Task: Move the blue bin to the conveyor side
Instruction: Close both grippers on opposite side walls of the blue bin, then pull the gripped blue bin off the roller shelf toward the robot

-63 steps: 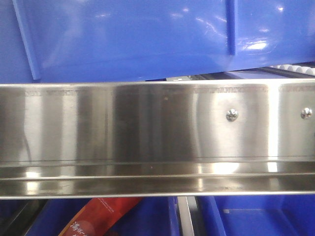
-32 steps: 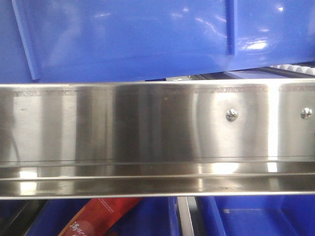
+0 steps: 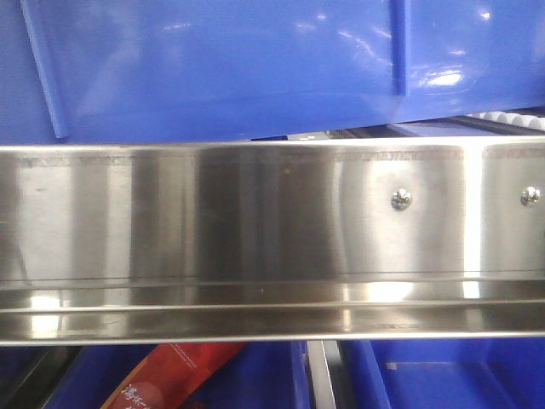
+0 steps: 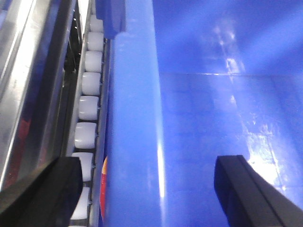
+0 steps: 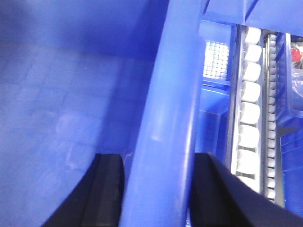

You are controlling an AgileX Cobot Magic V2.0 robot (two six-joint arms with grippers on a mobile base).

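- Left claw (image 4: 149, 163): jaws spread wide. Its two black fingers (image 4: 47, 189) enter the left wrist view at 7 and 5 o'clock, one on each side of the blue bin (image 4: 135, 85) rim, with a gap at each.
- Right claw (image 5: 156, 156): jaws drawn in. Its black fingers (image 5: 106, 189) rise from 6 o'clock and sit flush against both faces of the rim, one inside the bin and one outside.
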